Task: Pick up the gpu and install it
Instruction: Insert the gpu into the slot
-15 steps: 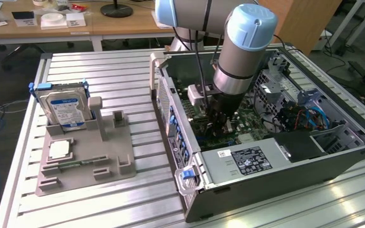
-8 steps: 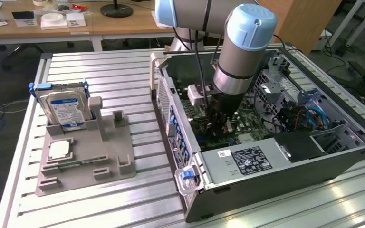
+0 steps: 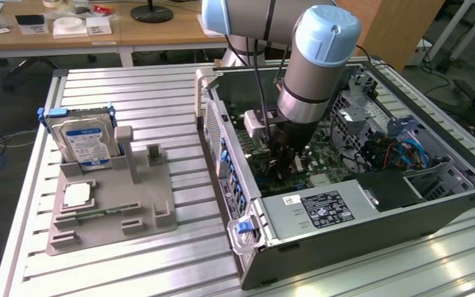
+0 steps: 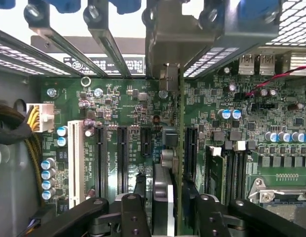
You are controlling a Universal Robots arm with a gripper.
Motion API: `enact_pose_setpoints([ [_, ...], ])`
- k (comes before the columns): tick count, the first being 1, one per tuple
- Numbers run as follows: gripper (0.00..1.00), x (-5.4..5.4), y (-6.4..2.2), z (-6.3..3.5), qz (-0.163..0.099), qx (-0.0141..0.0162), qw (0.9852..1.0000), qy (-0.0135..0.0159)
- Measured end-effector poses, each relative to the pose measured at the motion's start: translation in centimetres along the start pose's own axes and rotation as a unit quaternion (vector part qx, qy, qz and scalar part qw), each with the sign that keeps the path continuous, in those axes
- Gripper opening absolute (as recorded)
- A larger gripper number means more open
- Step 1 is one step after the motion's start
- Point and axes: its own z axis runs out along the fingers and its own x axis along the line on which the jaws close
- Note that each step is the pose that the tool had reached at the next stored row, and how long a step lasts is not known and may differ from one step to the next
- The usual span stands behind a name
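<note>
I have the gpu (image 4: 180, 163) standing on edge inside the open computer case (image 3: 435, 207), down against the green motherboard (image 4: 128, 123) in line with one of the long black expansion slots (image 4: 122, 158); its silver end bracket (image 4: 165, 44) reaches up to the case's rear wall. Whether it is fully seated I cannot tell.

By my judgement the card is light and stiff, but fragile: a thin board with exposed solder and a cooler on one face. I would take it by the upper edge, pads flat on the two faces, clear of the fan and the contact edge (no twisting, since the slot would lever against the board).

My pincer (image 4: 175, 202) sits right over that upper edge, a black finger (image 4: 135, 207) on each side. In the wrist view the jaws look partly spread, flanking the card closely; whether the pads are touching it or have just let go I cannot tell. In the exterior view my arm (image 3: 312, 68) hangs straight down into the case, with the hard drive (image 3: 85, 139) standing in its grey holder (image 3: 114, 216) well apart on the table (image 3: 163, 93).
</note>
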Motion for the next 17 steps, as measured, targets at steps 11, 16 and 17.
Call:
enact_pose_setpoints([
  [11, 0.42, -0.1, 0.0, -3.4, 0.0, 0.0009, 1.0, 0.0001],
  [16, 0.42, -0.2, 0.0, -5.47, 0.0, 0.0013, 1.0, 0.0001],
  [17, 0.42, -0.2, 0.0, -5.8, 0.0, 0.0014, 1.0, 0.0],
])
